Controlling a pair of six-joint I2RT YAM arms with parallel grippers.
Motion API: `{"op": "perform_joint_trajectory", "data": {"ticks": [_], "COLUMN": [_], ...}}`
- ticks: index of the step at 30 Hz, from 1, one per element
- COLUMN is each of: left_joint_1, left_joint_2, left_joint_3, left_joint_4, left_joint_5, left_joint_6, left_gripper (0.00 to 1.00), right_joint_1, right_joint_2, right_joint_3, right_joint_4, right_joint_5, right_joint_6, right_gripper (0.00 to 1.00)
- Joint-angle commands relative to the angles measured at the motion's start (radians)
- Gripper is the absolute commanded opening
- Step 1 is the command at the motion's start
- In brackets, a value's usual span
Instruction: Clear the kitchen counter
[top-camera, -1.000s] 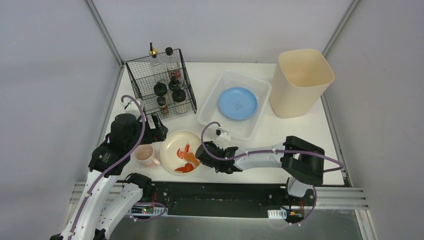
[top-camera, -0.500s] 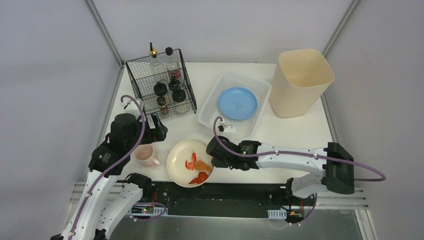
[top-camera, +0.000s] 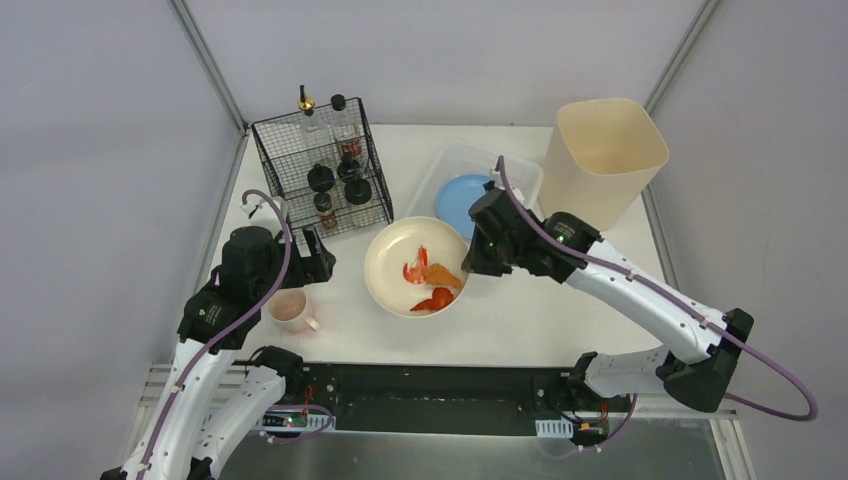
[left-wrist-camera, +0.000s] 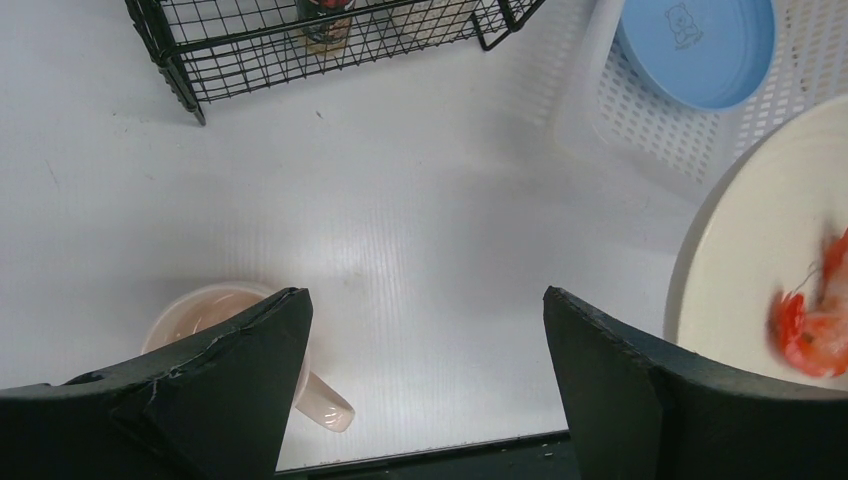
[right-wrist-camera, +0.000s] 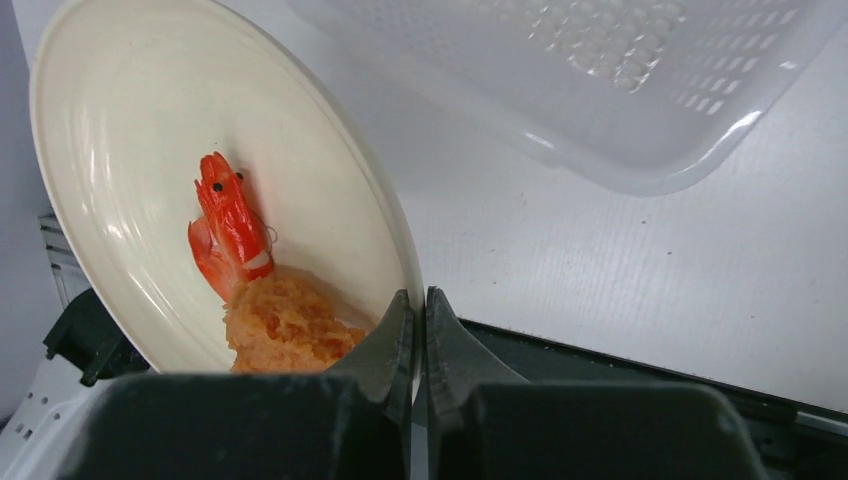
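I'm pinching the cream plate's (top-camera: 393, 252) rim with the right gripper (right-wrist-camera: 420, 305), mid-frame; the left gripper (left-wrist-camera: 422, 300) is hovering spread above the pink mug (left-wrist-camera: 212, 306).

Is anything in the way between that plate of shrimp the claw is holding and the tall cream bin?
The white basket, holding a blue plate, sits on the counter between the shrimp plate in the right claw and the cream bin. The plate looks raised, so it may pass over.

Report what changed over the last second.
The right gripper, shut on the rim of the cream plate, carried it and its shrimp from the near edge back toward the white basket. The left gripper, pink mug, wire rack and bin stayed put.
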Motion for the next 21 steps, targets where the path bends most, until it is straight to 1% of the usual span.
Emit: {"op": "perform_joint_trajectory", "data": {"ticks": [1, 6, 9, 11, 19, 21], "left_joint_1": [0.01, 0.01, 0.01, 0.01, 0.01, 0.01], "left_joint_2": [0.008, 0.022, 0.018, 0.015, 0.006, 0.003], "left_joint_3": [-0.012, -0.01, -0.01, -0.01, -0.011, -0.009], "left_joint_4": [0.016, 0.016, 0.016, 0.016, 0.016, 0.016], "left_joint_5": [0.001, 0.016, 0.018, 0.02, 0.034, 0.062], "left_joint_6": [0.008, 0.008, 0.008, 0.008, 0.008, 0.008], "left_gripper": [0.89, 0.89, 0.89, 0.89, 0.89, 0.89], "right_joint_1": [-0.135, -0.326, -0.424, -0.503, -0.72, -0.771], "right_joint_2": [0.019, 0.066, 0.086, 0.105, 0.203, 0.229], "right_joint_3": [0.109, 0.209, 0.266, 0.303, 0.508, 0.57], "right_joint_4": [-0.066, -0.05, -0.033, -0.023, -0.059, -0.079], "right_joint_5": [-0.069, -0.132, -0.139, -0.17, -0.202, -0.198], "right_joint_6": [-0.107, -0.147, -0.155, -0.154, -0.138, -0.132], "right_gripper": [0.0, 0.0, 0.0, 0.0, 0.0, 0.0]}}
